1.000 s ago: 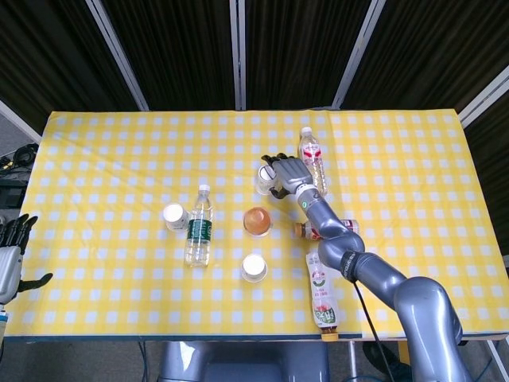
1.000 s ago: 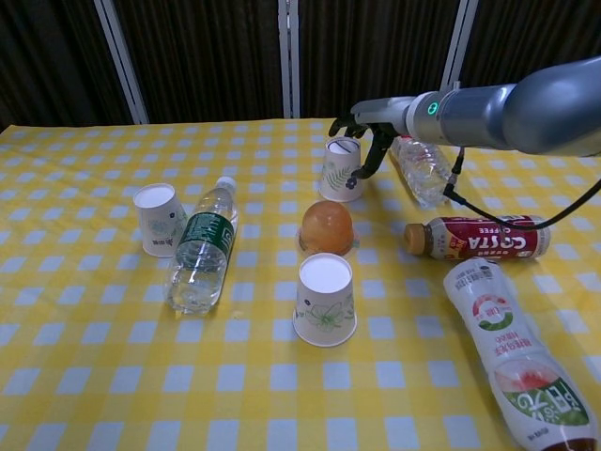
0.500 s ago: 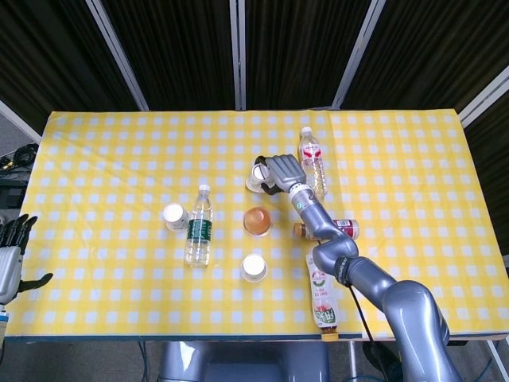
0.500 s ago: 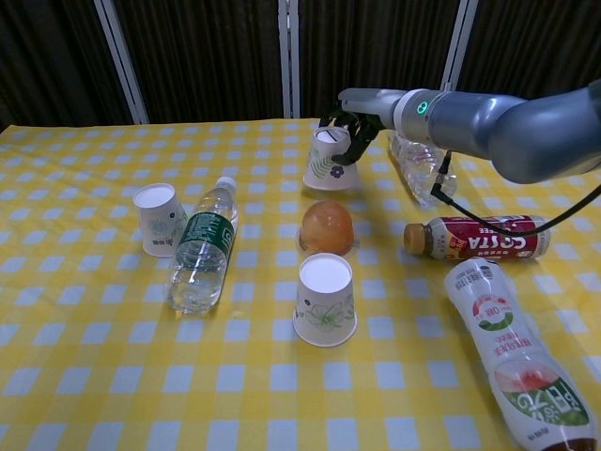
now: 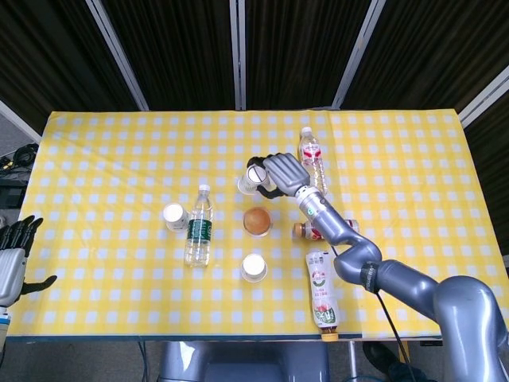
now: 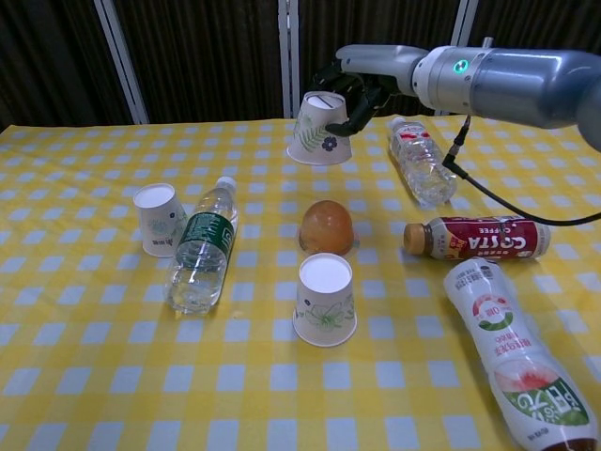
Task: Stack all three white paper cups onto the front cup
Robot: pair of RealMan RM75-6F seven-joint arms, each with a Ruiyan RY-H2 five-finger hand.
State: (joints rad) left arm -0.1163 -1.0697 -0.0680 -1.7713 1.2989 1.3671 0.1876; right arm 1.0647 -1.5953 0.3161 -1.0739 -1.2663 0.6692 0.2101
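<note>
My right hand (image 6: 355,83) (image 5: 280,170) holds a white paper cup (image 6: 317,130) (image 5: 252,179) upside down and tilted, lifted well above the yellow checked table (image 6: 84,395), behind the orange dome. A second inverted white cup (image 6: 325,300) (image 5: 254,267) stands at the front centre. A third white cup (image 6: 159,219) (image 5: 174,216) stands at the left beside a lying water bottle. My left hand (image 5: 11,255) hangs at the table's left edge, fingers apart, holding nothing.
An orange dome-shaped object (image 6: 327,227) sits between the held cup and the front cup. A green-label water bottle (image 6: 200,247) lies left of centre. On the right lie a clear bottle (image 6: 419,169), a red Costa bottle (image 6: 477,239) and a white drink bottle (image 6: 515,357).
The right hand has raised the back cup off the table, up and to the left, tilting it. The left hand has stayed where it was.
</note>
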